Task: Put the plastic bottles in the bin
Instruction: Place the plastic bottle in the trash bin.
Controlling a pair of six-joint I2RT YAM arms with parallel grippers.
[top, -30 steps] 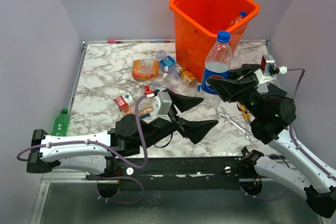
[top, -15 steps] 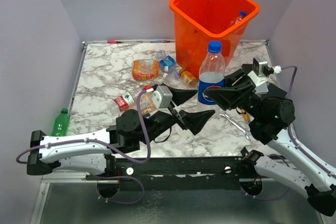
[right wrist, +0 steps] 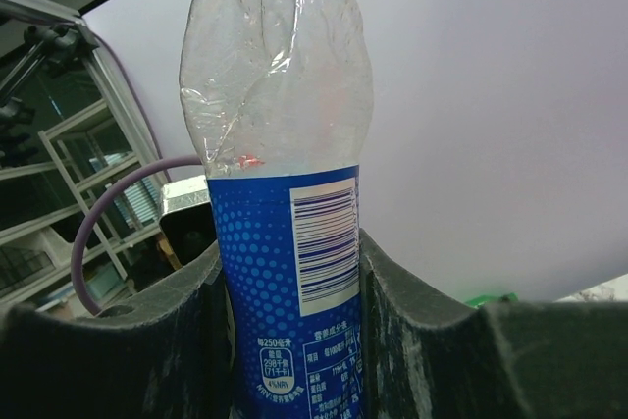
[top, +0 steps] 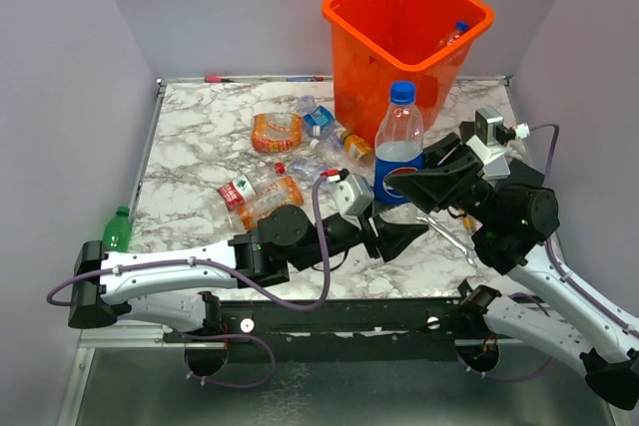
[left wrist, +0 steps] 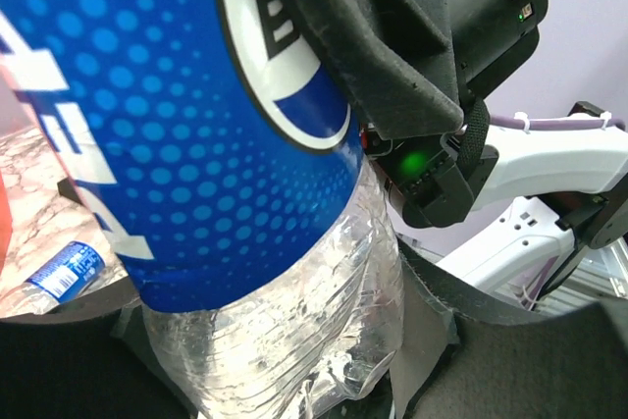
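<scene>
Over the table, top view: white-grey marble top (top: 190, 137), lavender walls on three sides, metal frame rail along the near edge. bin (top: 344, 19) sits at the far edge, right of centre, open mouth up.

blue-label bottle (top: 399, 132) is just on the near side of the bin, overlapping its front wall in this view. Long axis vertical, blue cap up, base down. The base is clear of the table.

right gripper (top: 399, 180) comes in from the right of the bin and is clamped on the bottle at the label. left gripper (top: 397, 221) is at the bottle's foot, on the near side.

Loose bottles (top: 277, 132) lie flat in a scatter left of the bin and nearer. One small bottle (top: 454, 35) is inside the bin. green bottle (top: 117, 229) lies far left of the bin, at the table's edge. wrench (top: 444, 229) lies flat, nearer than the bin, beside the held bottle.

Left wrist view: label fills the upper frame and the crumpled clear base is below, so the axis runs roughly top to bottom, slightly tilted. Left fingers (left wrist: 510, 360) flank the base. Can't tell whether they're touching it or gripping. One black right finger presses on the label from above.

Right wrist view: bottle upright, dented clear shoulder at top, label below, cap out of frame. Right fingers (right wrist: 186, 340) are tight against both sides of the label. Plain lavender wall behind, with shelving at the left.
</scene>
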